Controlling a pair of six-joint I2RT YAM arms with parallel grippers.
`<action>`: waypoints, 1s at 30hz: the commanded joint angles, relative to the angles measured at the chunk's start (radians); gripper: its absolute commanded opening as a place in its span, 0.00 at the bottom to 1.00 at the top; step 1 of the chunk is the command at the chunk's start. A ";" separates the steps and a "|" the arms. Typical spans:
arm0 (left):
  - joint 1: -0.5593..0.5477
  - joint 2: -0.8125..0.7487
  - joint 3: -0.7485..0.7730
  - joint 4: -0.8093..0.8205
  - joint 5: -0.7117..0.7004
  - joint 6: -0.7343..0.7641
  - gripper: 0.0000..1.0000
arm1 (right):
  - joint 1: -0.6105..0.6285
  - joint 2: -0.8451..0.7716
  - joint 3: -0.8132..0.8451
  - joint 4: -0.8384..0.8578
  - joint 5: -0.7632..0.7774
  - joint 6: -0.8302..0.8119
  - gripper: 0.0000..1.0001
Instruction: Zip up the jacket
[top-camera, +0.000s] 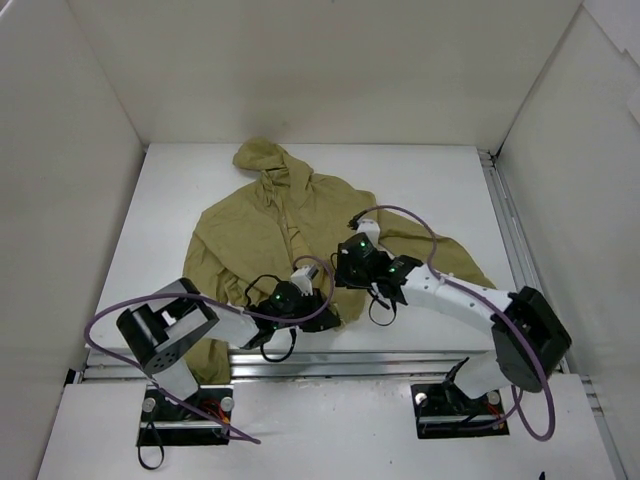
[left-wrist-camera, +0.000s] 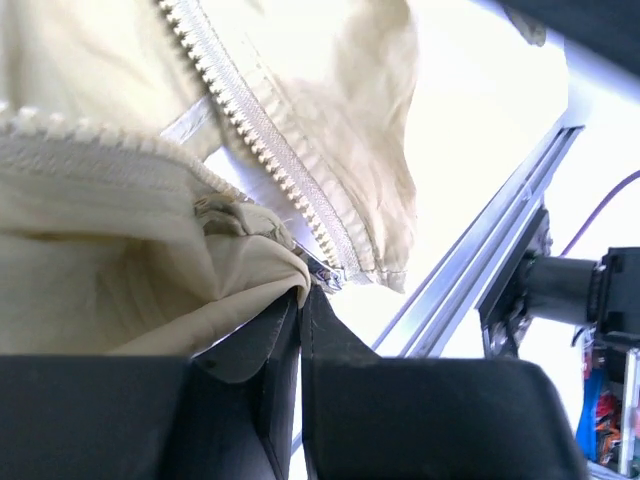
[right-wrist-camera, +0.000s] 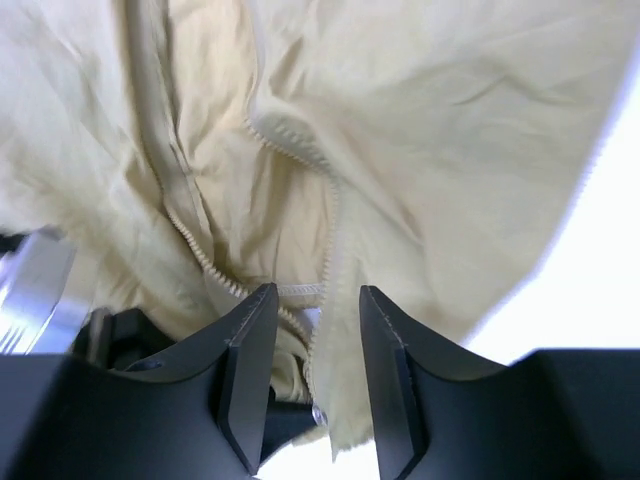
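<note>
The olive-khaki jacket (top-camera: 260, 230) lies spread on the white table (top-camera: 430, 190), hood toward the far wall. Its front is parted near the hem, with both rows of zipper teeth (left-wrist-camera: 270, 150) bare. My left gripper (left-wrist-camera: 300, 296) is shut on a fold of the jacket's hem right beside the metal zipper slider (left-wrist-camera: 326, 276). In the top view the left gripper (top-camera: 322, 316) sits at the hem's near edge. My right gripper (right-wrist-camera: 318, 300) hovers open just above it, and the other zipper edge (right-wrist-camera: 330, 250) lies loose below its fingers. The right gripper (top-camera: 340, 283) is over the lower front.
An aluminium rail (left-wrist-camera: 480, 260) runs along the table's near edge close to the left gripper. White walls (top-camera: 70, 150) box in the table on three sides. Purple cables (top-camera: 400, 215) loop over the jacket's right sleeve.
</note>
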 joint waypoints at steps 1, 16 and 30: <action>0.007 0.010 0.057 0.082 -0.002 -0.054 0.00 | -0.024 -0.182 -0.061 0.009 0.012 -0.002 0.35; 0.016 0.161 0.060 0.392 0.038 -0.243 0.00 | -0.036 -0.465 -0.313 -0.004 -0.155 -0.002 0.20; 0.016 0.113 0.074 0.362 0.018 -0.247 0.00 | -0.036 -0.429 -0.393 0.081 -0.204 -0.037 0.25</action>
